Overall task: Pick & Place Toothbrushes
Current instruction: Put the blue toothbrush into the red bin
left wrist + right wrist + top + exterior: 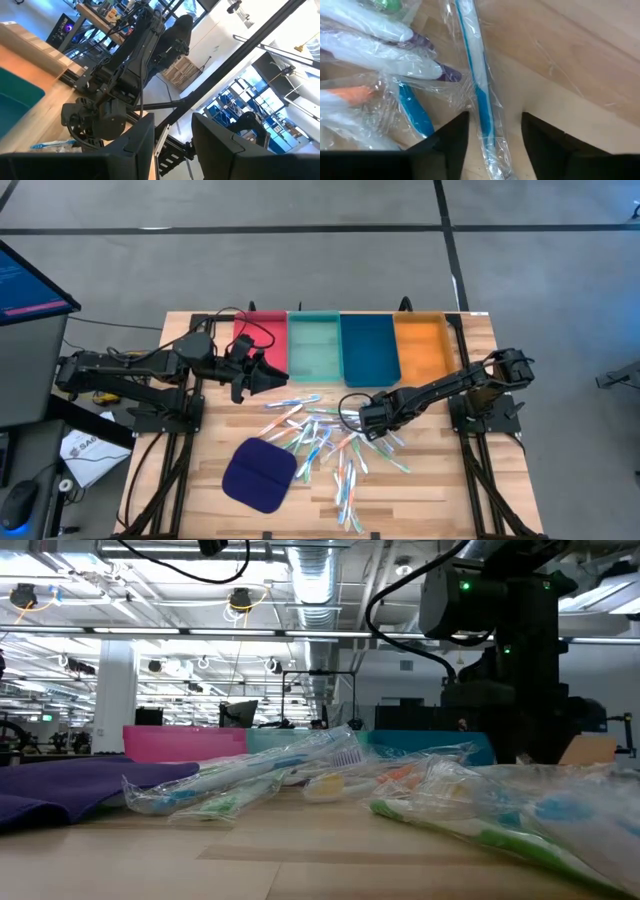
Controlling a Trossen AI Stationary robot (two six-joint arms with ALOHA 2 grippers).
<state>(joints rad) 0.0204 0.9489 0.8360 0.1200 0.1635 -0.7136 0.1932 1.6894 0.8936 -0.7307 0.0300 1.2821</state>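
Several wrapped toothbrushes [320, 440] lie scattered flat on the wooden table, and the low view shows them close up [300, 775]. My right gripper [362, 420] is low over the right side of the pile and open. In the right wrist view its fingers [495, 135] stand on either side of a blue-handled toothbrush [479, 95] in clear wrap, with a gap on both sides. My left gripper [275, 377] is open [172, 140]. It hovers by the near edge of the red tray [262, 340], pointing toward the table's right.
Red, teal [314, 345], blue [369, 348] and orange [424, 348] trays stand side by side along the far edge. A dark blue cloth pad [258, 473] lies near-left of the pile. Bare wood shows on the table's right, near the right arm's base.
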